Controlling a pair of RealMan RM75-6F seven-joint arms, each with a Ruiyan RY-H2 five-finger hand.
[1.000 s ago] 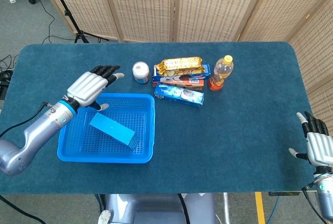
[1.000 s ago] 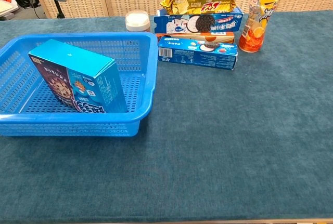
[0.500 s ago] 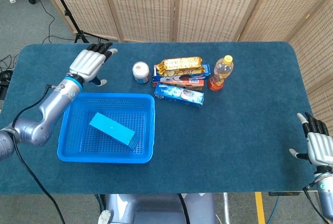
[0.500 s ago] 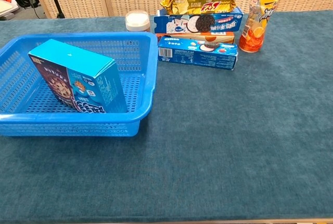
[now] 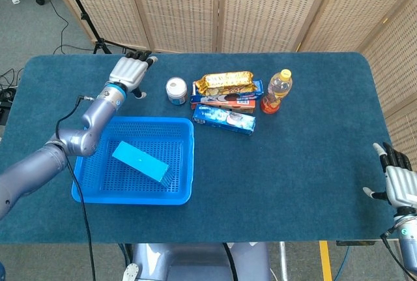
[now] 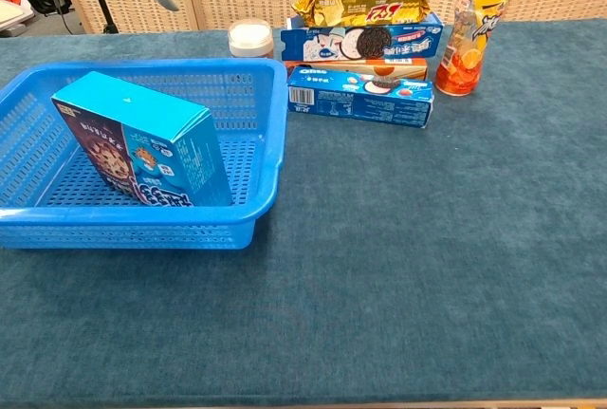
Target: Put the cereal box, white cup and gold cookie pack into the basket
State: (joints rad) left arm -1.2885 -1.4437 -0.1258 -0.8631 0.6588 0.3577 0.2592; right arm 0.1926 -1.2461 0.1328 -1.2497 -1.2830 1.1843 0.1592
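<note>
Cereal box (image 5: pixel 140 160) lies tilted in basket (image 5: pixel 186 163) | left hand (image 5: pixel 128 72) above table behind basket, left of cup, fingers together, holding nothing | cup (image 5: pixel 176 90) just behind basket | gold pack (image 5: pixel 226 83) atop cookie boxes (image 5: pixel 225 102), right of cup | right hand (image 5: pixel 397 180) far right of basket, fingers spread, empty

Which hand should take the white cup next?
Left. The left hand hangs open just beside the white cup, while the right hand sits far off at the table's near right edge.
</note>
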